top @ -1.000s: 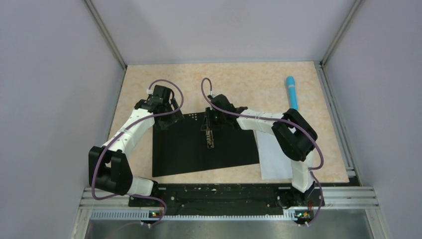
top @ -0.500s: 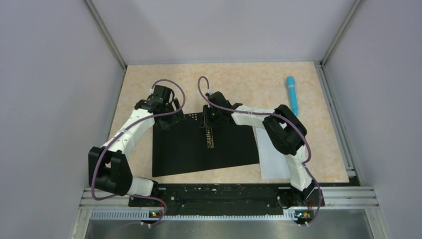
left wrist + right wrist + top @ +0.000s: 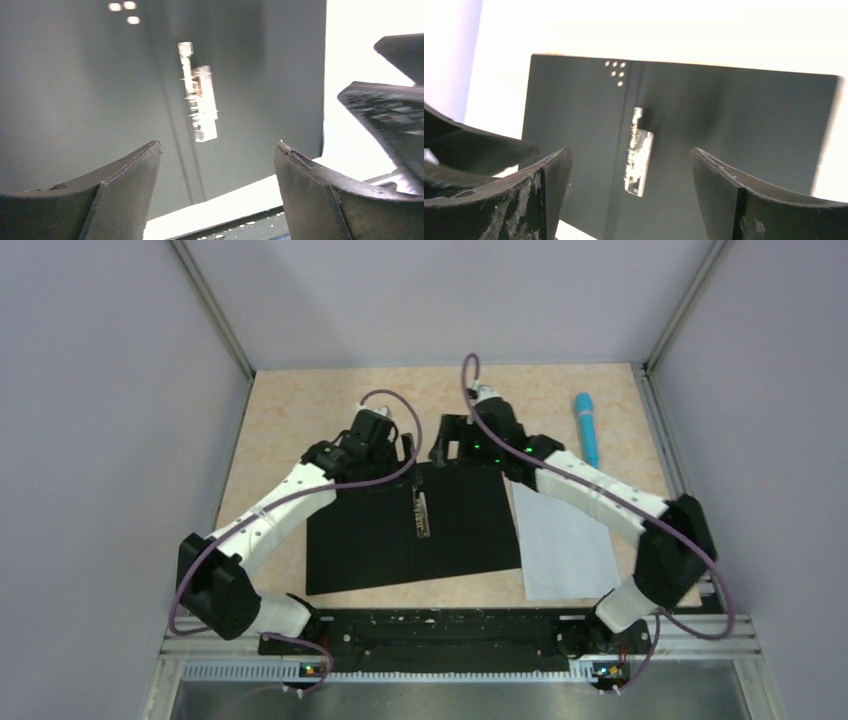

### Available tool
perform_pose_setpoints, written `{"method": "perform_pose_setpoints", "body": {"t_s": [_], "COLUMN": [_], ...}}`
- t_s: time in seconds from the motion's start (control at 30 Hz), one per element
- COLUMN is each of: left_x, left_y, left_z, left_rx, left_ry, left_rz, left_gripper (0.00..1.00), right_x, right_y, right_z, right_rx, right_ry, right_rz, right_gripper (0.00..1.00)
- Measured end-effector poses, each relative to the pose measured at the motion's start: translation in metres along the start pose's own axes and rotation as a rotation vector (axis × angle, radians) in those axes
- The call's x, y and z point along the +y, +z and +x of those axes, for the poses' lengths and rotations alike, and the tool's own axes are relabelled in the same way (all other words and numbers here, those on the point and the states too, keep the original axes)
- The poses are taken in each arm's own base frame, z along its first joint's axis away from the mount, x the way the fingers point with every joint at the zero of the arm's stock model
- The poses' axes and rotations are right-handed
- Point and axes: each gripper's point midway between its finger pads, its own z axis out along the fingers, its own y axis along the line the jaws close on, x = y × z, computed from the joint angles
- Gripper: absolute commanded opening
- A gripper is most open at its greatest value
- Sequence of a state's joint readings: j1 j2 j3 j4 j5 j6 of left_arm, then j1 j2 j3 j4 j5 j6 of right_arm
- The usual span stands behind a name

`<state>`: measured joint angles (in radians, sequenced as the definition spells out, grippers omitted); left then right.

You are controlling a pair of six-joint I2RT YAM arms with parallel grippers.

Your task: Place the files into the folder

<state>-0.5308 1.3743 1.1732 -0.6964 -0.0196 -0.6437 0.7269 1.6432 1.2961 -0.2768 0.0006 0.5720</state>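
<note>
Top view evenly and brightly lit, sharp, only faint soft shadows, both wrist views overexposed, table (image 3: 724, 30) blown to white at 12 o'clock, folder (image 3: 90, 90) washed grey, its metal clip (image 3: 200, 100) smeared by motion blur, near fingers (image 3: 115, 200) out of focus at 6 o'clock

The clip (image 3: 200, 100) in the folder (image 3: 75, 100) is blurred (left wrist view), details probably unreadable.

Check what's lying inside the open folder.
Only the metal clip at the spine shows inside the folder. The paper sheet lies outside, beside its right edge. Its underside is hidden.
</note>
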Motion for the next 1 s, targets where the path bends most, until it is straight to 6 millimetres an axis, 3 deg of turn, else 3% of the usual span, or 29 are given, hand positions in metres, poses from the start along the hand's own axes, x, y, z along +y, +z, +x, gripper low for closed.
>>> {"method": "perform_pose_setpoints", "body": {"t_s": [0.1,0.17,0.33,0.47,0.53,0.63,0.8,1.0], "left_x": [-0.035,-0.06,-0.112,-0.143,-0.154,-0.158,-0.145,-0.138], "left_y": [0.007,0.019,0.058,0.083,0.093,0.107,0.128,0.128], "left_z": [0.011,0.022,0.061,0.095,0.108,0.127,0.149,0.152], "left_rx": [0.021,0.048,0.152,0.232,0.261,0.304,0.359,0.33], "left_ry": [0.055,0.094,0.183,0.241,0.262,0.285,0.306,0.304], "left_rz": [0.058,0.089,0.152,0.197,0.213,0.215,0.177,0.202], "left_gripper": [0.88,0.88,0.89,0.89,0.89,0.89,0.89,0.89], "right_x": [-0.036,-0.069,-0.148,-0.211,-0.232,-0.262,-0.305,-0.356], "right_y": [-0.049,-0.073,-0.103,-0.126,-0.138,-0.155,-0.178,-0.2], "right_z": [-0.021,-0.023,0.011,0.045,0.055,0.063,0.072,0.097], "right_rx": [-0.116,-0.166,-0.162,-0.145,-0.157,-0.191,-0.251,-0.303], "right_ry": [0.055,0.1,0.206,0.315,0.359,0.422,0.531,0.707], "right_rz": [0.077,0.153,0.357,0.52,0.579,0.662,0.777,0.876], "right_gripper": [0.92,0.93,0.98,0.99,0.99,0.99,0.99,0.99]}}
